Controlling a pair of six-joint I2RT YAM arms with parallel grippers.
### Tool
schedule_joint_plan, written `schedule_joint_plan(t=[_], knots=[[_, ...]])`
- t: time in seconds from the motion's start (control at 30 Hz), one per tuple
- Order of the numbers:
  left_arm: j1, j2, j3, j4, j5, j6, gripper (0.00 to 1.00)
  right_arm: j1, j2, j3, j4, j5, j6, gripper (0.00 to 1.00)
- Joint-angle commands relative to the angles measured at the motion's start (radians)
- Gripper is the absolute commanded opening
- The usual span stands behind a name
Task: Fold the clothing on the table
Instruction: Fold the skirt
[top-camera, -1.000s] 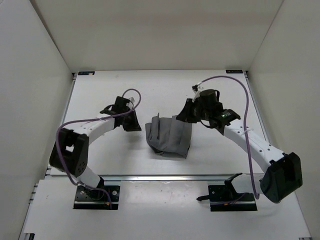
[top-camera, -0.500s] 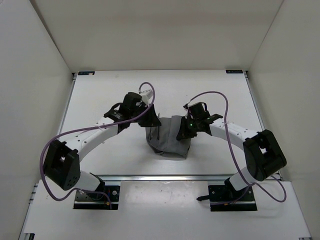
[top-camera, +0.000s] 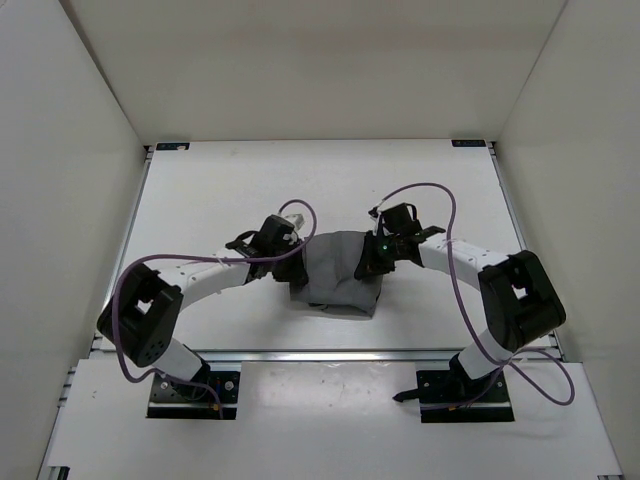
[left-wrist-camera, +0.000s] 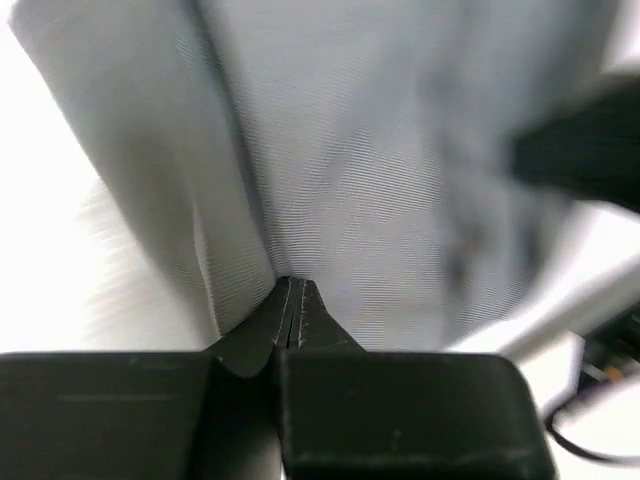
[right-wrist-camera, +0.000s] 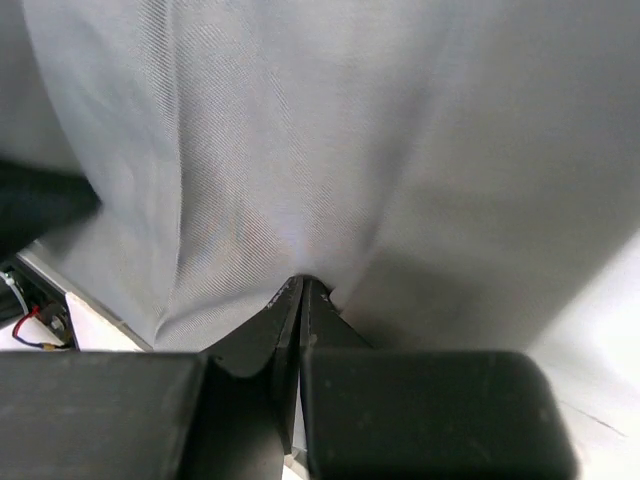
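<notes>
1. Two arms reach inward in the overhead view and meet at the clothing (top-camera: 338, 272), a grey bunched heap lying near the middle of the desk (top-camera: 200, 190), slightly toward its near edge. The left gripper (top-camera: 297, 262) sits at the heap's left edge and the right gripper (top-camera: 366, 266) at its right edge, each touching fabric. Taking opposite sides at once looks meant to let the pair lift and spread the garment evenly (a one-sided pull would likely just drag the heap).
2. Left wrist view: the left gripper (left-wrist-camera: 293, 296) is clenched tip to tip, with a ridge of grey cloth pinched between its jaws and folds running away from the pinch. Fabric fills most of the view, so the bite seems to be on an edge fold rather than deep in the heap. A dark blurred shape (left-wrist-camera: 585, 160) at the right cannot be identified.
3. Right wrist view: the right gripper (right-wrist-camera: 300, 292) is likewise clenched on the clothing, with a crease fanning out from its tips. White desk shows at the lower right, so the cloth there appears low. I cannot tell whether it is lifted.
</notes>
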Motion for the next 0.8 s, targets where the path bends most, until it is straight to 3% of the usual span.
schedule_joint_plan(t=[0.0,0.13,0.2,0.27,0.3,0.37,0.43,0.47,0.6,0.67,0.77], knots=[[0.044,-0.02,-0.02,-0.014,-0.095,0.019,0.0,-0.029,-0.026,0.014,0.004,0.008,-0.042,0.0],[0.061,0.012,-0.014,0.003,-0.043,0.033,0.0,-0.052,-0.03,0.0,-0.003,0.004,-0.043,0.0],[0.064,0.014,0.006,-0.004,-0.011,0.055,0.06,-0.058,-0.038,0.022,-0.012,-0.002,-0.048,0.0],[0.081,-0.003,0.038,-0.02,0.044,0.075,0.3,-0.074,-0.056,0.055,-0.036,-0.025,-0.048,0.04],[0.096,-0.012,0.055,-0.027,0.051,0.094,0.42,-0.08,-0.067,0.083,-0.045,-0.037,-0.045,0.09],[0.13,-0.052,0.092,-0.07,0.103,0.128,0.58,-0.089,-0.113,0.13,-0.08,-0.03,-0.042,0.47],[0.196,-0.073,0.141,-0.128,0.123,0.199,0.74,-0.104,-0.139,0.19,-0.119,-0.031,-0.057,0.67],[0.208,-0.086,0.175,-0.166,0.121,0.219,0.82,-0.112,-0.148,0.224,-0.157,-0.024,-0.068,0.71],[0.239,-0.121,0.302,-0.309,0.007,0.334,0.99,-0.132,-0.168,0.324,-0.242,0.057,-0.105,0.71],[0.23,-0.145,0.336,-0.383,-0.096,0.363,0.99,-0.129,-0.208,0.322,-0.269,0.12,-0.103,0.74],[0.247,-0.202,0.318,-0.408,-0.139,0.38,0.99,-0.133,-0.283,0.267,-0.26,0.179,-0.112,0.73]])
